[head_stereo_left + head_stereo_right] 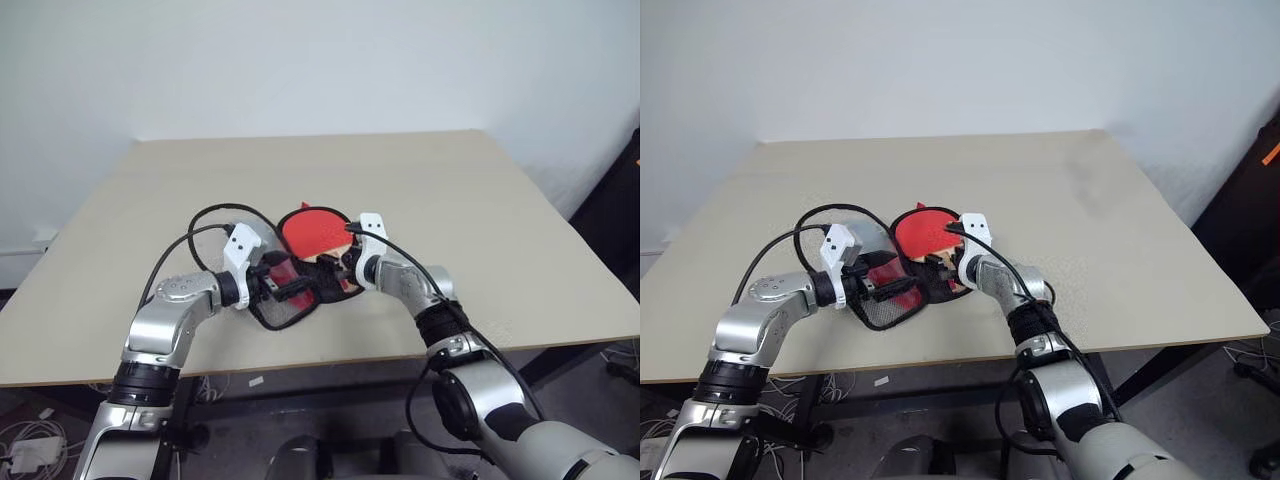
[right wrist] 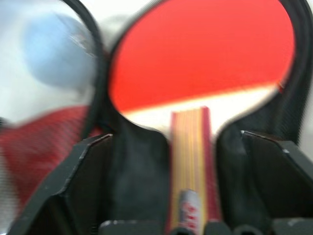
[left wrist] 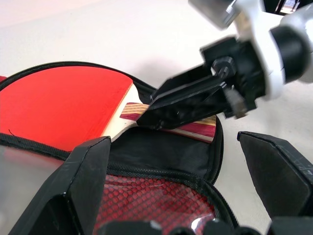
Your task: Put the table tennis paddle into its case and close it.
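Right now the table tennis paddle point(image 3: 63, 105) lies inside its case point(image 3: 161, 152), red rubber face up in the black-lined half, with the striped wooden handle point(image 2: 191, 156) pointing back toward the robot and resting in the narrow neck of the pouch. That case lies unzipped and spread open on the beige table point(image 1: 480, 200), roughly at the middle of the near half of the tabletop; its other flap, red mesh with a clear panel, is folded out toward the robot's left side and sits under the left arm's wrist. The right gripper point(image 2: 178, 181) hangs directly over the handle, its two black fingers point(image 2: 73, 191) spread wide, one on each side of the wood and clear of it, so nothing is pinched between them. In the head views the right forearm comes in from the lower right, bent at the elbow, the wrist angled down and inward toward the paddle. The left gripper point(image 3: 188, 196) is likewise spread wide with nothing between its fingers, poised above the mesh flap and aimed across at the handle end; the left arm reaches in from the lower left with the elbow out and the hand tilted slightly downward. From the left wrist, the right gripper's black finger point(image 3: 188, 100) shows low across the handle, though contact cannot be judged. Black cables loop from both wrists over the table beside the case
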